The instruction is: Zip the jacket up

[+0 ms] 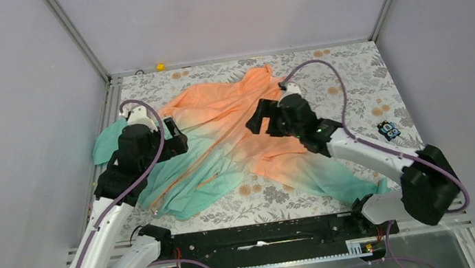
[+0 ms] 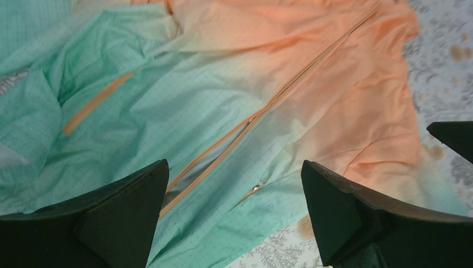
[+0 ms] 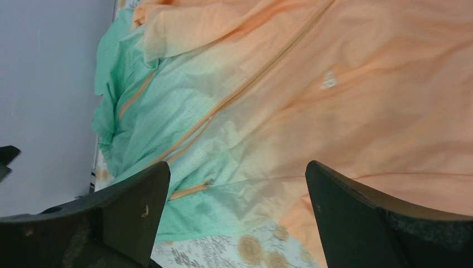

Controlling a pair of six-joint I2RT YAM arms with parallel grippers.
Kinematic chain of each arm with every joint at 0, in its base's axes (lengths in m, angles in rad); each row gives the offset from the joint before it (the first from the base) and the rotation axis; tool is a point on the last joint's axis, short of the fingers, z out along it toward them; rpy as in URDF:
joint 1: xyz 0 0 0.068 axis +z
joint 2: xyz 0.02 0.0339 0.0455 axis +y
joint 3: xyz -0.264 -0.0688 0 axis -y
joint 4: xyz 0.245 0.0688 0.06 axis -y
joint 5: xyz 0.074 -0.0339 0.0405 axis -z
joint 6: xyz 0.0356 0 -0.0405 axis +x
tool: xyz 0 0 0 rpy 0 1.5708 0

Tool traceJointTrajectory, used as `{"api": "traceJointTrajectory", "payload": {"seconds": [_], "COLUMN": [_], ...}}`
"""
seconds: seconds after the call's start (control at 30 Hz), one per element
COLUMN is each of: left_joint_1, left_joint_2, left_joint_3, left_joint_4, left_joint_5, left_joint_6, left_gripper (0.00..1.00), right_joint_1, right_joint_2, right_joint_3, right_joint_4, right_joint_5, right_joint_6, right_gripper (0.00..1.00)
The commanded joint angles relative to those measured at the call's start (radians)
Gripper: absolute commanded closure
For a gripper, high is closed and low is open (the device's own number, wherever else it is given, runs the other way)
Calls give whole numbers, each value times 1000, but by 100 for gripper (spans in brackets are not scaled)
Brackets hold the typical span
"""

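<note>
Left gripper [image 2: 234, 173] jaws spread, holding nothing, hovering over the teal lower front of the jacket [image 1: 219, 119], where the orange zipper [image 2: 290, 84] runs diagonally and its two sides gape apart toward the hem end. Right gripper [image 3: 237, 173] likewise spread and empty, above the orange-to-teal middle of the garment. Jacket lies rumpled and spread across the floral-patterned desk [image 1: 351, 70], orange collar toward the far edge, teal hem toward the arms.
</note>
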Motion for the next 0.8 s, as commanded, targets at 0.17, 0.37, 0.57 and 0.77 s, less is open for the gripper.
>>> {"api": "traceJointTrajectory", "payload": {"seconds": [0.17,0.37,0.57,0.77], "left_joint_1": [-1,0,1,2], "left_joint_2": [94,254,347,363], "left_joint_3": [-19,-17,-110,-141], "left_joint_4": [-40,3,192,249], "left_joint_5": [-36,-38,58,52], "left_joint_6": [-26,-100,-226,-265], "left_gripper": [1,1,2,2], "right_joint_1": [223,245,252,246], "right_joint_2": [311,501,606,635], "right_joint_3": [108,218,226,162], "right_joint_4": [286,316,324,354], "right_joint_5": [173,107,67,94], "right_joint_6": [268,234,106,85], "right_gripper": [7,29,35,34]}}
